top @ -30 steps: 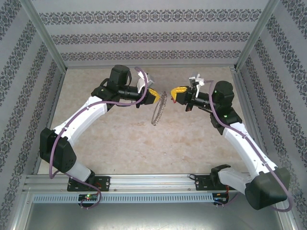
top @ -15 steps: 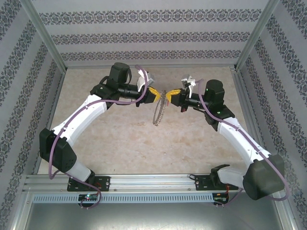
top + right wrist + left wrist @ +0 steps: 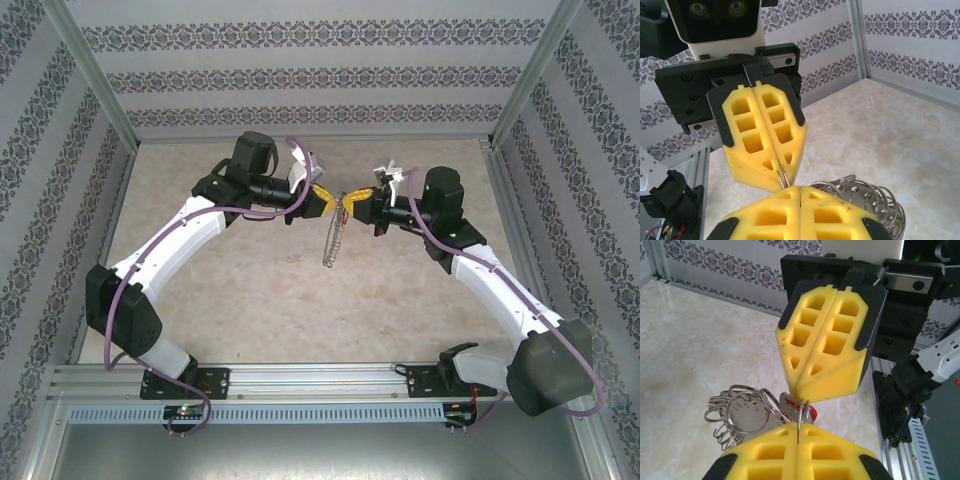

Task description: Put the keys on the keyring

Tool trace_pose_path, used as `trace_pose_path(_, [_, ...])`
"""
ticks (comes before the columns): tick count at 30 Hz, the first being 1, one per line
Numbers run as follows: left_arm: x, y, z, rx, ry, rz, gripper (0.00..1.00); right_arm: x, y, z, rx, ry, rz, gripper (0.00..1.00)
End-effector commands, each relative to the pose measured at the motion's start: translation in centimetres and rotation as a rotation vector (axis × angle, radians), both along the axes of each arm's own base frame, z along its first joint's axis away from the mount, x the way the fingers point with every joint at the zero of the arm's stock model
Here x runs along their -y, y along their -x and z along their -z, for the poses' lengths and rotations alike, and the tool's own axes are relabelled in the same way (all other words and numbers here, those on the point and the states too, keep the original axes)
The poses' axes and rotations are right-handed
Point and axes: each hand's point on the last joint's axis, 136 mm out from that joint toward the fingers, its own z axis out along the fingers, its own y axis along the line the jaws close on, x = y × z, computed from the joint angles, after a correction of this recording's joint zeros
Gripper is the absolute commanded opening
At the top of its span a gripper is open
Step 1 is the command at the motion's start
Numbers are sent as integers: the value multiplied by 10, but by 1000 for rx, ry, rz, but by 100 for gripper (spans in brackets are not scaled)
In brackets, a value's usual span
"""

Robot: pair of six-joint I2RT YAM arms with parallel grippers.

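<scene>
So the left gripper [image 3: 798, 436], chunky yellow fingers in black holders, has them pressed tight on a thin wire of the keyring [image 3: 333, 240], that big floppy grey-silver loop fringed with loads of little silvery metal bits. The right gripper [image 3: 807, 390], same yellow fingers, is squeezed closed too and sits tip to tip against the left one. The wire runs right up to its seam, but I can't tell if it's actually nipping it or just touching.

From the top camera the loop dangles down from where the two tips meet, over the far middle of the table. The left wrist cam has the fringe rings [image 3: 742, 415] bunched just behind the tips. There's also a flat silvery piece and a sliver of red that looks like the small red-headed key [image 3: 814, 414], mostly hidden, so no idea how it sits.

Around that: two white arms [image 3: 180, 235] reaching in from either side, a pale marbled beige table [image 3: 250, 300], and patterned grey-and-white walls [image 3: 320, 80].
</scene>
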Motion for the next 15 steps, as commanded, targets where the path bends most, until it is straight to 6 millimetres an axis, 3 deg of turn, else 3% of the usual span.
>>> trace_pose_path(1, [7,5,-14,39,23,46,0,-4,11,-30,115,-22,-30,0])
trace_pose_path(15, [7,5,-13,37,22,47,0,-7,17,-34,130,-27,-32,0])
